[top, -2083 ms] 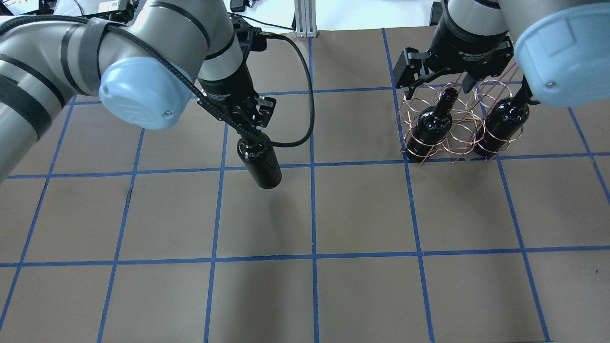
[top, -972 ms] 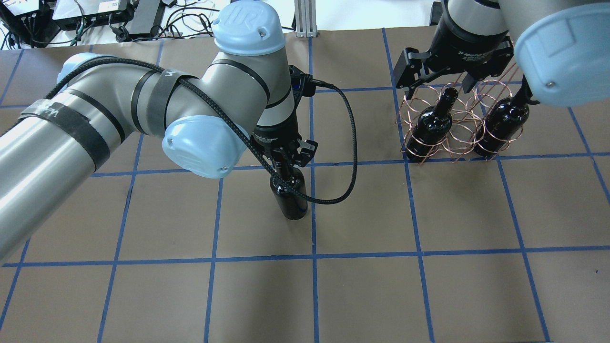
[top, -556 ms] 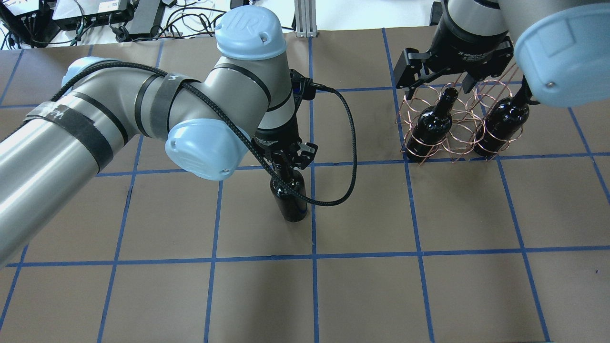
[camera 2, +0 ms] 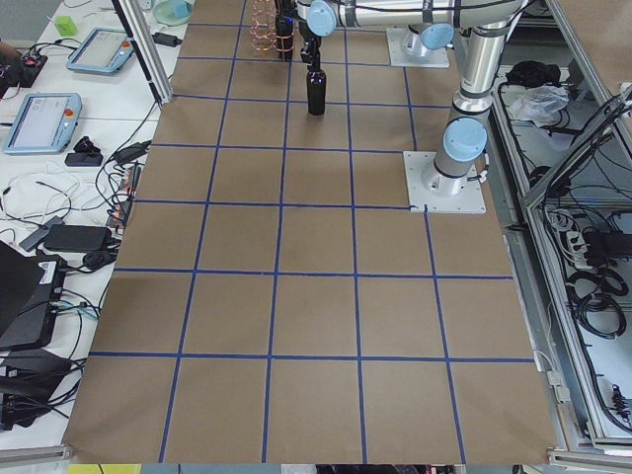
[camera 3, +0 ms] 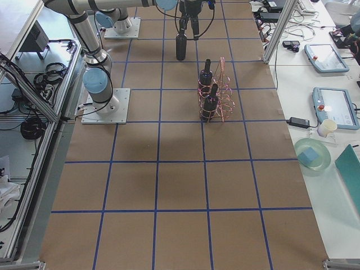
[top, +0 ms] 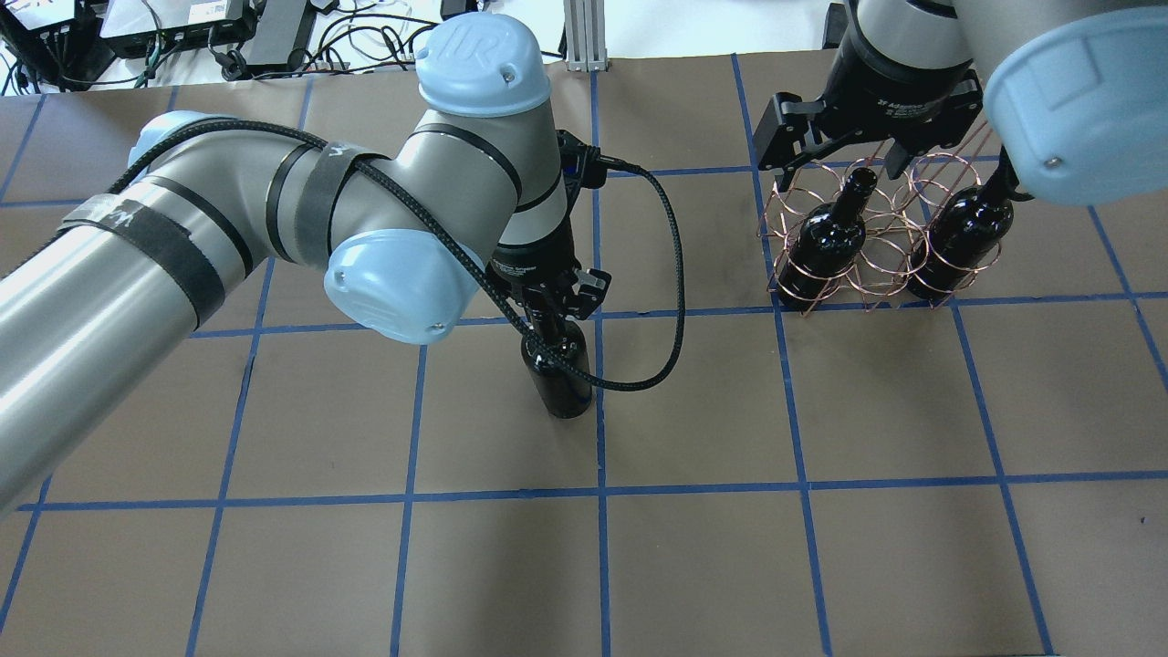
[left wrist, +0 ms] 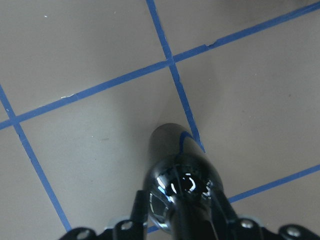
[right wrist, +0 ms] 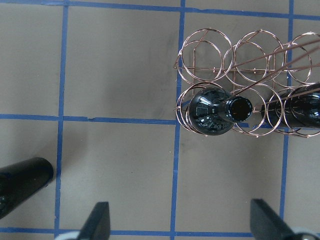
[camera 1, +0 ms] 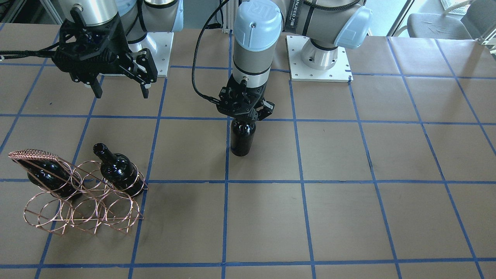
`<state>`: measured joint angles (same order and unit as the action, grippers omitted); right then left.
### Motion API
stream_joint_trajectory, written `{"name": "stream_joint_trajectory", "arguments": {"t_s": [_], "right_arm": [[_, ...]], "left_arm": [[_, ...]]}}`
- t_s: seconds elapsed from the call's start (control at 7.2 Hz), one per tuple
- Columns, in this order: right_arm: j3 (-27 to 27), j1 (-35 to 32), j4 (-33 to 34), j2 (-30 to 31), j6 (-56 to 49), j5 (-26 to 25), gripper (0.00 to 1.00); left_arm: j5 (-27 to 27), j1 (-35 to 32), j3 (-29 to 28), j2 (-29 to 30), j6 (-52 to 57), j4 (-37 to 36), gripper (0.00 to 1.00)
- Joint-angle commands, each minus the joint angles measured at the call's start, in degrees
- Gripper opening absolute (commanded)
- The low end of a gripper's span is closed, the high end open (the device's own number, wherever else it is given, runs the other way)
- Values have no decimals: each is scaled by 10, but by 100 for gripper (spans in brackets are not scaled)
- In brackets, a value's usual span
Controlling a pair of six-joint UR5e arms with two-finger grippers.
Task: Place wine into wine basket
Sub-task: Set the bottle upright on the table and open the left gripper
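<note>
Near the middle of the table (top: 894, 566), brown paper ruled into squares by blue tape, the left gripper (top: 548, 318) points straight down, its fingers opening around the neck of a glossy black wine bottle (top: 559, 376). The bottle is upright beside a blue tape line. Its base is at the table or just above it, and the views do not show whether it touches. A black cable (top: 673, 274) loops from the left wrist and passes in front of the bottle's shoulder.

Taking the overhead view as the clock face, with twelve pointing away from the robot, the copper wire basket (top: 876, 260) stands at about two o'clock from the upright bottle, well apart from it. Two more black bottles lean in its rings, one (top: 826, 239) at the nine o'clock end and one (top: 960, 235) at the three o'clock end, both with necks tipped towards twelve. A ring lies between them.

Above the basket hangs the right gripper (top: 835, 162), its fingers spread wide apart and touching nothing. Its wrist camera looks down on the nine o'clock bottle's uncorked mouth.
</note>
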<state>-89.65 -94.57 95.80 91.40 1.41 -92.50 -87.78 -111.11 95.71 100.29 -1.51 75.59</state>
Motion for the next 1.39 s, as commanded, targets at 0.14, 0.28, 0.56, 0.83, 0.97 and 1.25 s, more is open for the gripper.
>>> {"name": "stream_joint_trajectory", "arguments": {"t_s": [0.14, 0.28, 0.56, 0.83, 0.97, 1.25], "right_arm": [[0, 0, 0, 0, 1, 0, 100], [0, -1, 0, 0, 1, 0, 100], [0, 0, 0, 0, 1, 0, 100], [0, 1, 0, 0, 0, -1, 100], [8, -1, 2, 1, 9, -1, 100], [41, -10, -37, -10, 66, 8, 100]], "left_arm": [[3, 6, -36, -17, -10, 1, 100], [-4, 23, -77, -19, -22, 3, 100], [2, 84, -120, -35, -23, 42, 100], [9, 143, -121, -44, -16, 44, 100], [14, 183, -122, -53, -14, 65, 100], [7, 235, -121, -72, 25, 112, 100]]}}
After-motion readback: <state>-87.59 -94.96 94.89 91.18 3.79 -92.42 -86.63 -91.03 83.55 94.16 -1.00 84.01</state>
